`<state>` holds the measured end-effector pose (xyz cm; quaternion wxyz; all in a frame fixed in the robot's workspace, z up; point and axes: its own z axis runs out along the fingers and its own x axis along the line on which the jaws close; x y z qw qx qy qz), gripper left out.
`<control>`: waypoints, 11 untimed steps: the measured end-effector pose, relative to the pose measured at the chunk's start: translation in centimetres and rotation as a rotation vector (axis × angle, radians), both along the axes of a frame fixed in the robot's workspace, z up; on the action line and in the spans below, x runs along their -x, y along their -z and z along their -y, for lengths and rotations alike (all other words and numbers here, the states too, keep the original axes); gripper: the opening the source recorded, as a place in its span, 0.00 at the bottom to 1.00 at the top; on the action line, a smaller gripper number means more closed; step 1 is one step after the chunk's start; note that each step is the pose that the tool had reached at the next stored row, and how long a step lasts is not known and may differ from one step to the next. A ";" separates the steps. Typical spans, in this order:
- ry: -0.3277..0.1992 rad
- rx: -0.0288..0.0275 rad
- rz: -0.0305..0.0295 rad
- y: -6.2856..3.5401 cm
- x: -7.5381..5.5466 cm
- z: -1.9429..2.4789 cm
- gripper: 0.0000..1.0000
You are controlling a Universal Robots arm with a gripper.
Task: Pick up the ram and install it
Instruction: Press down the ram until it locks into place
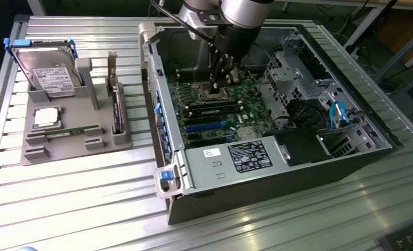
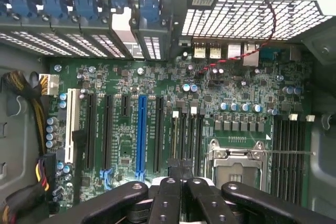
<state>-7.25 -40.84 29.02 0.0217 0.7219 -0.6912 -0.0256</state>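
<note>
One slatted metal worktop (image 1: 74, 209) carries everything. Nearest to us, toward its front edge, stands the open computer case (image 1: 262, 201), lying on its side, with the labelled power supply (image 1: 227, 159) at its near end.

Just beyond that, toward the worktop's edge on the exterior view's left, we see a grey holder (image 1: 39, 151). The ram (image 1: 67, 131) lies flat in one of its grooves, a slim green strip, well apart from the case. Behind it in the same holder sits a square silver processor (image 1: 45, 116), and a dark expansion card (image 1: 116, 99) stands upright along the holder's side nearest the case.

Farther in, the green motherboard (image 1: 220, 123) (image 2: 126, 77) fills the case floor. The gripper (image 1: 219, 90) (image 2: 181, 169) reaches down into the case and hangs close over the board, beside the processor socket (image 2: 236, 169) and above the narrow black memory slots (image 2: 186, 135). Its fingers are pressed together, and we see nothing pinched between them. In the wrist view a long blue slot (image 2: 140, 135) runs parallel to the black ones.

Farthest, near the worktop's far corner on the exterior view's left, a silver hard drive (image 1: 49, 70) with blue tabs leans in the holder.
</note>
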 end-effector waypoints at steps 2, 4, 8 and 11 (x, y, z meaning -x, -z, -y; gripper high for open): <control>0.000 -0.0001 -0.0016 -0.03 -0.8 0.00 0.11; 0.000 -0.0001 -0.0036 -0.07 -1.6 0.00 0.11; 0.000 -0.0001 -0.0055 -0.08 -2.5 0.00 0.11; 0.000 -0.0007 -0.0055 -0.08 -2.7 0.00 0.11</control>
